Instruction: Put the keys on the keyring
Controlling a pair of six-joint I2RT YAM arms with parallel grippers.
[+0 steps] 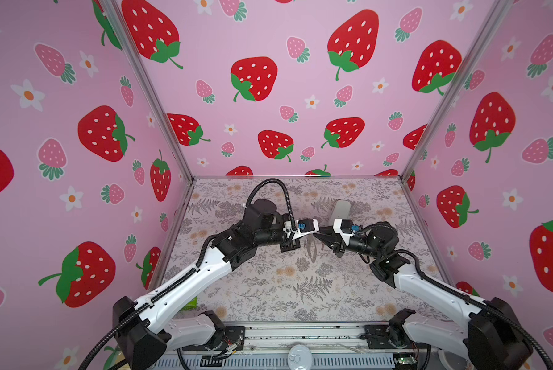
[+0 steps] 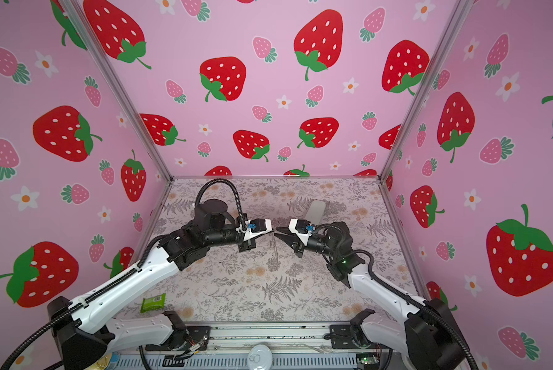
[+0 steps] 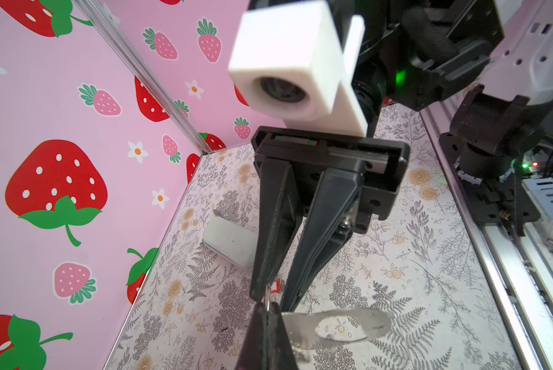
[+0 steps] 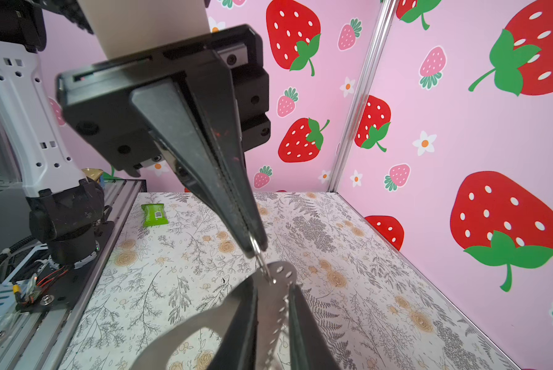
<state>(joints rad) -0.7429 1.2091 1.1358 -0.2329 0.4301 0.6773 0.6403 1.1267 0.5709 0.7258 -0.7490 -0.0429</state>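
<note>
Two hands meet: left hand (image 4: 255,248) pinches a ring of the keyring (image 4: 280,272), right hand (image 3: 270,294) straddles its strap (grip unclear).

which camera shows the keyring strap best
The left wrist view: the keyring shows side-on, its oval loop nearly whole beside the left gripper. The right wrist view cuts it off at the frame edge; both top views show only a faint sliver.
</note>
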